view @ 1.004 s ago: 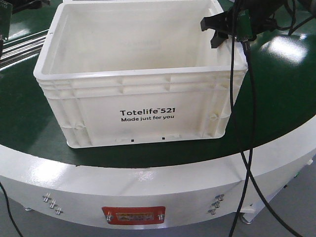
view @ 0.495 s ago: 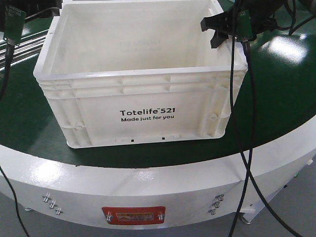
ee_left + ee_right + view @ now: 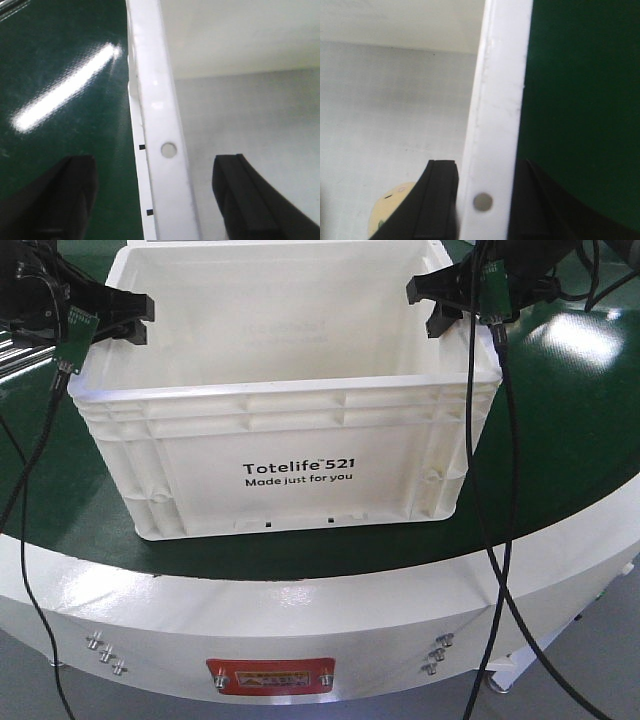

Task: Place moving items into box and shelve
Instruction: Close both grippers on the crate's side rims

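Front-facing exterior view, read with both wrist views: the white box [image 3: 200, 490] is shown standing on the green table [image 3: 570, 440]. The left claw [image 3: 140, 320] is at the upper left of the frame and the right claw [image 3: 428, 308] at the upper right. Each is set at a side rim, presumably so that the box can be lifted by two opposite edges. In the left wrist view the rim is straddled by widely parted fingers [image 3: 65, 200], one over the table and one over the box floor. Clear gaps are left on both sides and nothing is gripped. In the right wrist view the fingers are drawn in against both faces of the rim, which is judged to be clamped. Inside the box, at the lower left of the right wrist frame, part of a pale yellow toy [image 3: 390, 212] is seen on the floor, half hidden behind a finger. A second toy cannot be made out in any view. Closing the left claw on its rim is judged the step in hand.
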### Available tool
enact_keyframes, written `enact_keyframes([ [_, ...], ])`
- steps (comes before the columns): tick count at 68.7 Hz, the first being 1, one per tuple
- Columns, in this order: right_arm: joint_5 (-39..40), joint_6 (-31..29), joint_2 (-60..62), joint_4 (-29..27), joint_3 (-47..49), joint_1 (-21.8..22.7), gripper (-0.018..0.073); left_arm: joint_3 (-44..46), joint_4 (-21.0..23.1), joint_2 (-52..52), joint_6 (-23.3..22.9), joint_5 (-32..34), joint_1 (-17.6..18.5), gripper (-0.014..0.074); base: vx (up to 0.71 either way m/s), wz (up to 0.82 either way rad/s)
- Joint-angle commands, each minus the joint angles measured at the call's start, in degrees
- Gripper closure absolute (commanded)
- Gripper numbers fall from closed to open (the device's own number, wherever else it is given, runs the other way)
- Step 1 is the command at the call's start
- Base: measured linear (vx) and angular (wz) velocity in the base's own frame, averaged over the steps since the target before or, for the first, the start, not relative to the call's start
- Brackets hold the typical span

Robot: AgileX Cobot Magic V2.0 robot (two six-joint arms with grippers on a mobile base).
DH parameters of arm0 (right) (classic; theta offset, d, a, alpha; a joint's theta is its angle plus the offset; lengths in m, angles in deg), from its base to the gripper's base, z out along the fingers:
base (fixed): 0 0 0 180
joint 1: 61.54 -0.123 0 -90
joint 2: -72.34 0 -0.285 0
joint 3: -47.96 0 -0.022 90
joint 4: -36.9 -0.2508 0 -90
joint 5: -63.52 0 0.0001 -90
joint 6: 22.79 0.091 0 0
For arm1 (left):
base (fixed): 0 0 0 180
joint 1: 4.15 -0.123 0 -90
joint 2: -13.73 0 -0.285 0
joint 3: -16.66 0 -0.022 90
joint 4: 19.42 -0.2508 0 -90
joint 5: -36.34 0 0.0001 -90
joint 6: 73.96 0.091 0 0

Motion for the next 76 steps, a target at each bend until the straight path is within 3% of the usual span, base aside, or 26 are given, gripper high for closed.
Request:
enact_keyframes([
  [1,0.4,-2.0,2.6,-2.4,1.5,0.0,0.0571,2.1,0.5,2.4,-0.7,2.4,-0.1,0.0010,0.00,0.00],
  [18,0.6,-2.0,2.6,-2.4,1.5,0.0,0.0571,2.1,2.3,2.3,-0.7,2.2,-0.1,0.0021,0.00,0.00],
  [28,0.6,-2.0,2.6,-2.4,1.5,0.0,0.0571,2.1,2.4,1.5,-0.7,1.5,-0.1,0.0088,0.00,0.00],
  [40,0.6,-2.1,2.6,-2.4,1.5,0.0,0.0571,2.1,2.4,1.2,-0.7,0.7,-0.1,0.0322,0.00,0.00],
  [51,0.6,-2.1,2.6,-2.5,1.5,0.0,0.0571,2.1,2.4,1.2,-0.6,1.0,-0.1,0.0627,0.00,0.00],
  [76,0.6,-4.3,2.6,-3.2,1.5,0.0,0.0571,2.1,3.5,1.2,0.9,1.7,-0.1,0.0624,0.00,0.00],
])
